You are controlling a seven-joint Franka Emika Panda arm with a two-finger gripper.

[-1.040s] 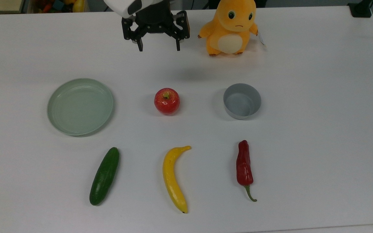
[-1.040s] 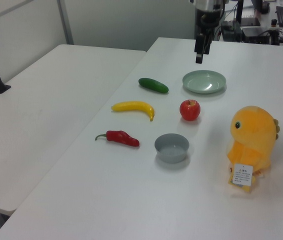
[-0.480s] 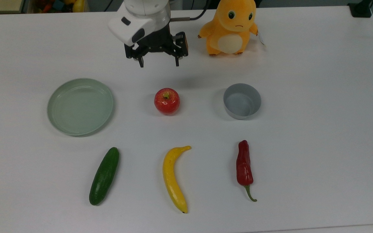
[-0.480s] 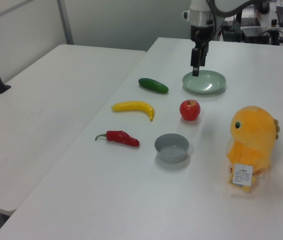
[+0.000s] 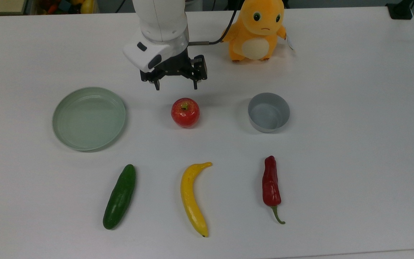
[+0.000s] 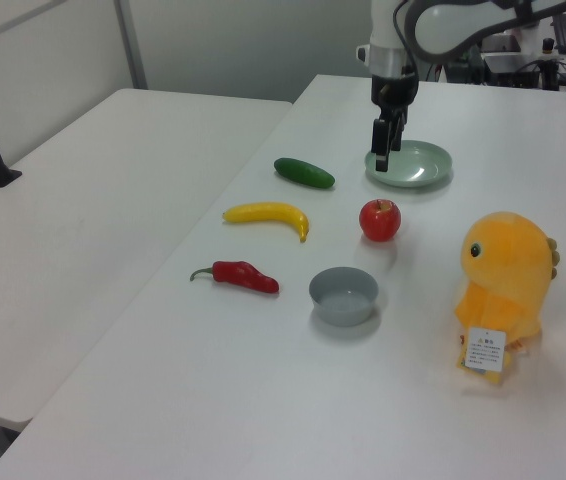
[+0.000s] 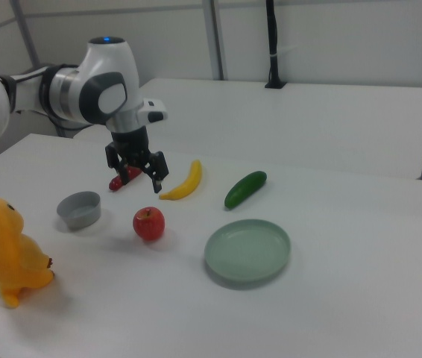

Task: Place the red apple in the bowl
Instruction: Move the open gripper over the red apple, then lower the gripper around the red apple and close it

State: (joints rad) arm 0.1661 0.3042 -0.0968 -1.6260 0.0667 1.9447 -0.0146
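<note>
- The red apple [image 5: 185,112] sits upright on the white table [image 5: 354,144], below the spread, empty jaws in the top view.
- The gripper [image 5: 175,86] hovers clear of the fruit.
- The grey bowl [image 5: 268,112] stands to the top view's right of the jaws, the pale green plate [image 5: 88,118] to their left.
- Beyond the apple lie a cucumber [image 5: 119,196], banana [image 5: 192,198] and chili pepper [image 5: 271,187].

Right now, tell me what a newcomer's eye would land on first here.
Probably the bright orange plush dinosaur toy at the white table's far edge in the top view. Next, the white robot arm's open black gripper hovering just beyond the glossy red apple, which sits between the pale green plate and the small grey bowl.
</note>
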